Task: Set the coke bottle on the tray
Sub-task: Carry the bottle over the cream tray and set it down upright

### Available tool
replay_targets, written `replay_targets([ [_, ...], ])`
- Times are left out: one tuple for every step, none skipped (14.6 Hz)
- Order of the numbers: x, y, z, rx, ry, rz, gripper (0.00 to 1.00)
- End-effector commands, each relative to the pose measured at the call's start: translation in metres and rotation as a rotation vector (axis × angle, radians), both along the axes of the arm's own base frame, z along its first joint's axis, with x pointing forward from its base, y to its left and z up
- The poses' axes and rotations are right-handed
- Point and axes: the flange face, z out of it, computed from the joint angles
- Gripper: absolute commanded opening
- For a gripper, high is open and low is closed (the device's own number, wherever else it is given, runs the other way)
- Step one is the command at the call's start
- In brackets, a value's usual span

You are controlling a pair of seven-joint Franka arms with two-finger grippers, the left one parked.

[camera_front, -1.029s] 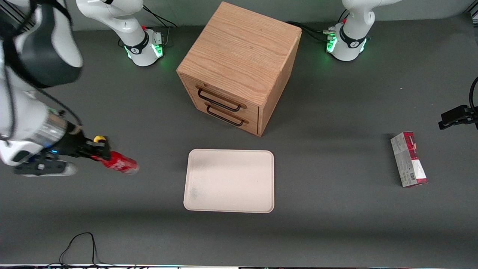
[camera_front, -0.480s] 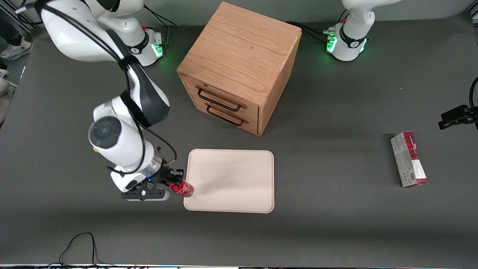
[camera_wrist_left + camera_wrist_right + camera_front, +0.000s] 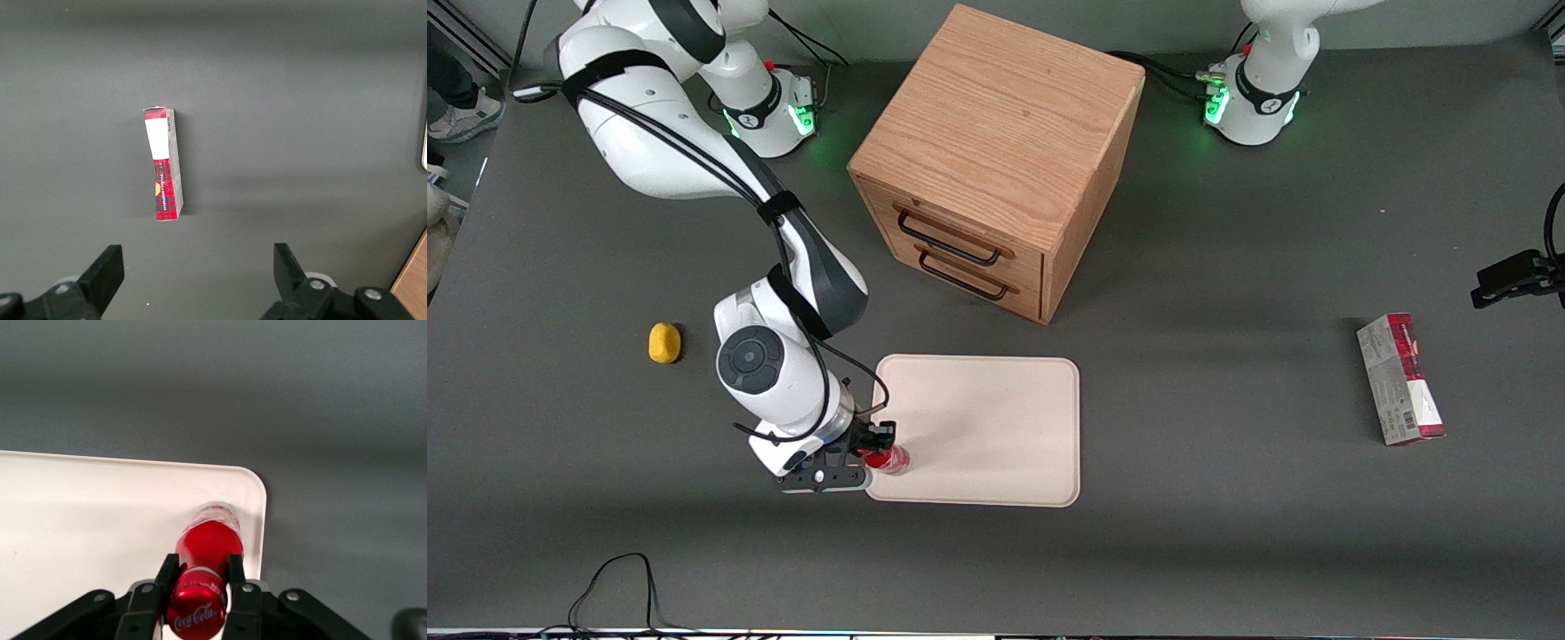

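I have the gripper [image 3: 879, 449] over the tray's [image 3: 996, 427] corner nearest the front camera at the working arm's end, its two fingers [image 3: 235, 577] clamped on the coke bottle [image 3: 891, 459] near the cap end. From the wrist camera, the coke bottle [image 3: 203, 577] points its silvery base down at the tray [image 3: 87, 540], just inside the rounded corner; I cannot tell whether the base touches the surface. Farther from the front camera, a small yellow object [image 3: 664, 342] lies on the table [image 3: 1227, 498] toward the working arm's end, and a red-and-grey carton [image 3: 1400, 379] lies flat toward the parked arm's end, well apart from the tray. Farthest back stands the wooden drawer cabinet [image 3: 996, 151], both drawers closed.
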Motion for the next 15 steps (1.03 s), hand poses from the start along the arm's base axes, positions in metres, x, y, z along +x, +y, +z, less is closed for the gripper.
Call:
replay_targets([
  [0.002,0.007,0.0,-0.008,-0.028,-0.008,1.0],
  [0.002,0.007,0.007,-0.037,-0.046,0.006,1.0],
  [0.0,0.005,0.012,-0.082,-0.051,0.031,1.0],
  [-0.002,0.0,0.02,-0.118,-0.029,0.039,1.0],
  [-0.005,-0.005,0.038,-0.141,-0.023,0.052,1.0],
  [-0.009,-0.01,0.064,-0.157,-0.027,0.065,1.0],
  [-0.012,-0.025,0.096,-0.173,-0.027,0.054,1.0],
  [-0.017,-0.041,0.123,-0.151,-0.006,0.046,1.0],
  [-0.024,-0.065,0.147,-0.111,0.014,0.05,1.0],
  [-0.032,-0.094,0.168,-0.083,0.026,0.054,1.0],
  [-0.044,-0.119,0.185,-0.075,0.039,0.077,1.0],
  [-0.057,-0.143,0.2,-0.078,0.04,0.103,1.0],
  [-0.072,-0.17,0.215,-0.071,0.051,0.109,1.0],
  [-0.089,-0.199,0.234,-0.06,0.054,0.114,1.0],
  [-0.104,-0.227,0.247,-0.06,0.066,0.123,1.0],
])
